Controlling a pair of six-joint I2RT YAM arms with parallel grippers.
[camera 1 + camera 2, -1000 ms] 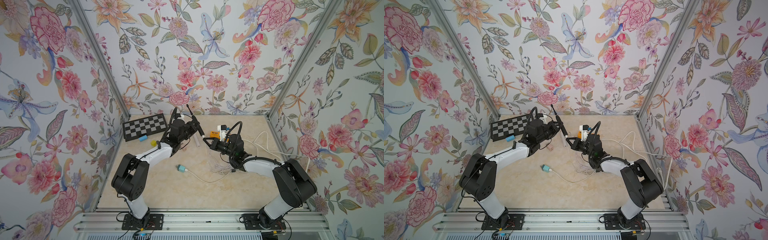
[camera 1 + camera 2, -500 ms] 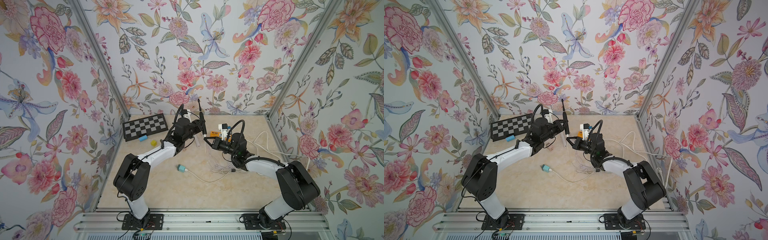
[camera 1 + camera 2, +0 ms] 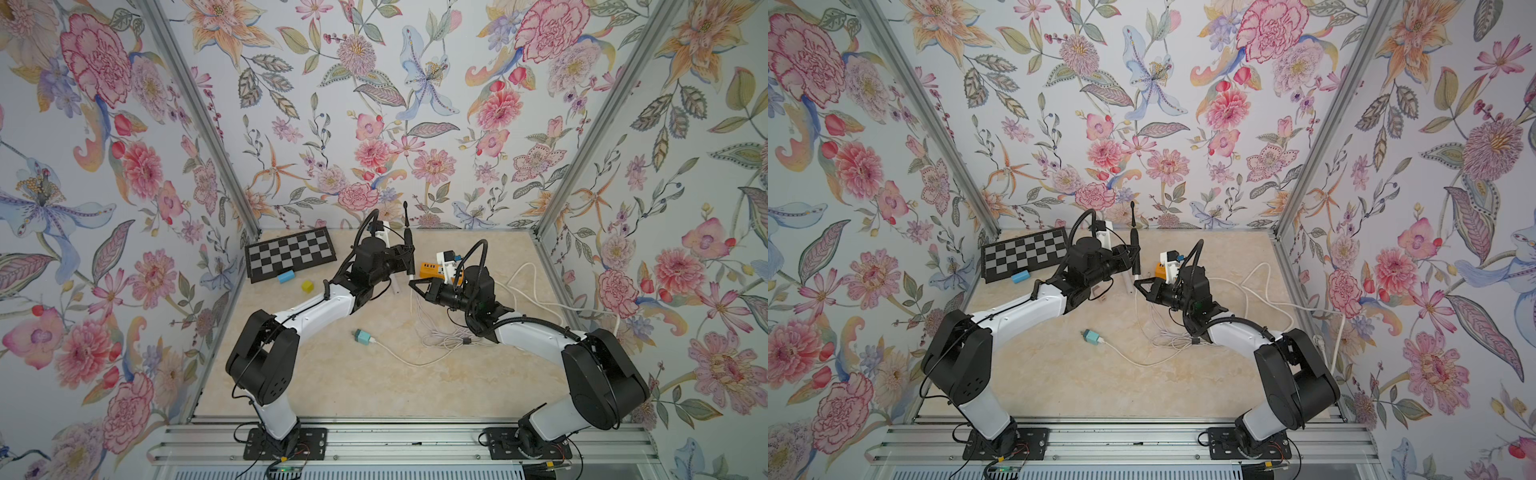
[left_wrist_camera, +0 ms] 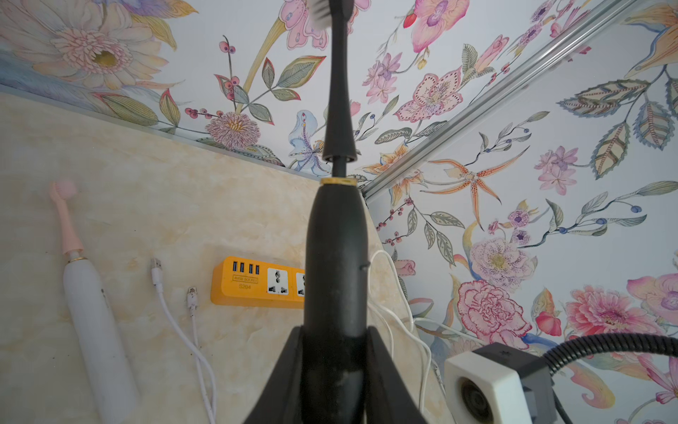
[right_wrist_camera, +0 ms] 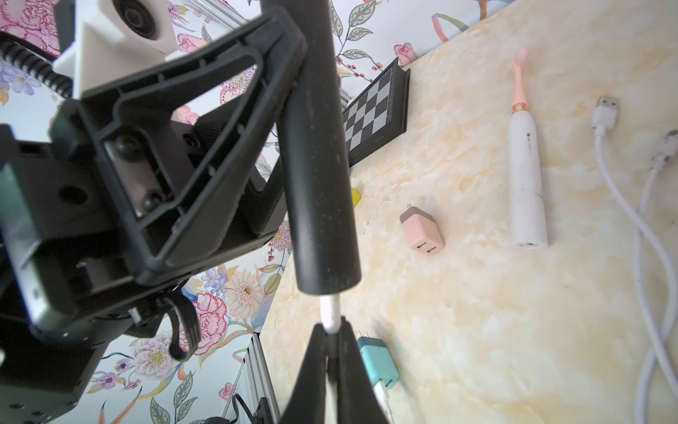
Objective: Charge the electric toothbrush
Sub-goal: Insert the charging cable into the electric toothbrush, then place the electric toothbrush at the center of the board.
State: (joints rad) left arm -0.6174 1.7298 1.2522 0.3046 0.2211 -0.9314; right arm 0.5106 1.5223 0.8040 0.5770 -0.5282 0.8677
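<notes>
Change: a second ago the black toothbrush (image 3: 408, 245) leaned, with its head off to the left. It now stands close to upright, and the left arm has carried it farther and to the right. The right gripper (image 3: 410, 283) has barely shifted.
Task item location: the black toothbrush is held in the air over the far middle of the surface (image 3: 374, 386), between the two arms.
Axis: its long axis is near vertical. The brush head is up, showing against the far wall in both top views, and the flat base points down.
Left gripper (image 4: 334, 341): clamped on the lower handle of the black toothbrush, one finger on each side.
Right gripper, wrist view: closed on the white plug of the charging cable (image 5: 329, 312), and the plug tip meets the toothbrush base. Whether it is seated I cannot tell.
Cable run: the cable drops from the right gripper to a loose tangle on the surface and ends at a teal charger (image 3: 363, 337) near the centre.
Nearby: a white toothbrush (image 4: 95, 323) with a pink head lies flat just below the held one. A pink charger (image 5: 422, 231) and two loose USB ends (image 4: 157, 271) lie beside it.
Far right: an orange power strip (image 4: 257, 282) is partly hidden behind the held handle in the left wrist view.
Far left: a chessboard (image 3: 291, 253), a blue block (image 3: 286, 276) and a yellow block (image 3: 307, 286) lie well apart from the grippers.
</notes>
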